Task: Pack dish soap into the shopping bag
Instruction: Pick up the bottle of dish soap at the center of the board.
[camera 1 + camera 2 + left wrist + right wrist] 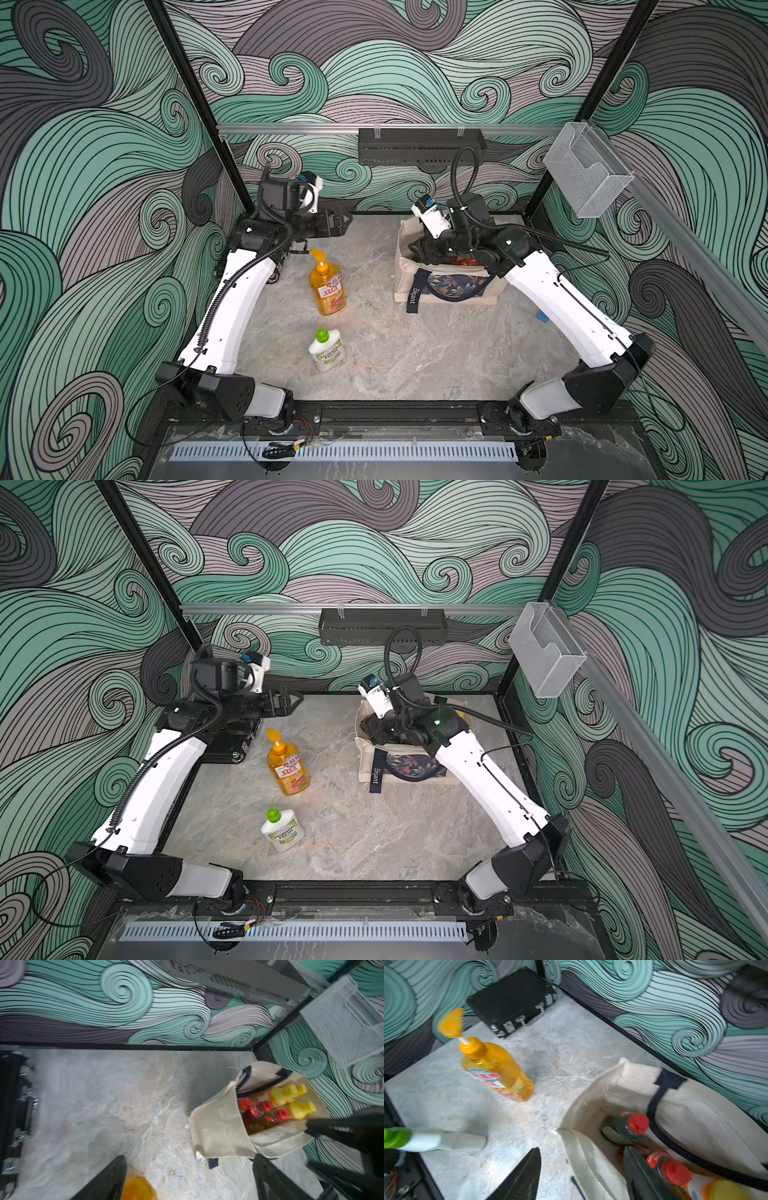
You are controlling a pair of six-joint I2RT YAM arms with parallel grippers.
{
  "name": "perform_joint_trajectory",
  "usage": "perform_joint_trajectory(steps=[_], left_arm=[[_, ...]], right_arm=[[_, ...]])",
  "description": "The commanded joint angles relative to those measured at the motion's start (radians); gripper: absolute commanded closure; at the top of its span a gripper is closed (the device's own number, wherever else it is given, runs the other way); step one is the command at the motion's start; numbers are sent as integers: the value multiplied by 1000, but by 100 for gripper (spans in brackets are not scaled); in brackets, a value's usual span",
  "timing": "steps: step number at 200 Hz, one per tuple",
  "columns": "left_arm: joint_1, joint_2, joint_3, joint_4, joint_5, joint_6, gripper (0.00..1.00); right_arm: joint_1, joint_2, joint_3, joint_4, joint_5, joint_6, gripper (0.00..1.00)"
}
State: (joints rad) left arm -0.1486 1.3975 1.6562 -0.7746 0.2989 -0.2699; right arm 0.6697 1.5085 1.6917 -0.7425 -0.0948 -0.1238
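Packing partly done, to judge by the shopping bag [449, 286] at the far right of the tabletop [415, 365]: filled inside with yellow-capped bottles [284, 1094] and red-capped bottles [638, 1123], caps up and close together, presumably to leave room for more. Poised over the bag's open mouth, the right hand [581, 1148]: released, one finger above the inside, one outside the rim, nothing gripped between. Held high near the back wall, the left hand [189, 1156]: spread wide and empty, likely to clear the tall orange pump bottle [327, 286] close below. Left to pack: that pump bottle, upright mid-tabletop, and the white green-capped bottle [326, 349], upright nearer the front, both well apart from the bag. Off in the far left corner, out of the way: the black hard case [512, 999].
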Motion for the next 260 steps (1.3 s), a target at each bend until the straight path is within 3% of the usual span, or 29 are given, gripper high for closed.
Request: perform_joint_trajectory(steps=[1, 50, 83, 144, 189, 260], left_arm=[[102, -9, -32, -13, 58, 2, 6], [275, -38, -121, 73, 159, -43, 6], [319, -72, -228, 137, 164, -49, 6], [363, -112, -335, 203, 172, -58, 5], [434, -127, -368, 238, 205, -99, 5], [446, -128, -372, 236, 206, -91, 5]], right_arm=[[66, 18, 16, 52, -47, -21, 32], [185, 48, -34, 200, -94, -37, 29], [257, 71, -176, 434, -118, -14, 27], [304, 216, -224, 719, -85, 14, 25], [313, 353, -166, 824, -92, 40, 24], [314, 499, -53, 867, -86, 60, 25]])
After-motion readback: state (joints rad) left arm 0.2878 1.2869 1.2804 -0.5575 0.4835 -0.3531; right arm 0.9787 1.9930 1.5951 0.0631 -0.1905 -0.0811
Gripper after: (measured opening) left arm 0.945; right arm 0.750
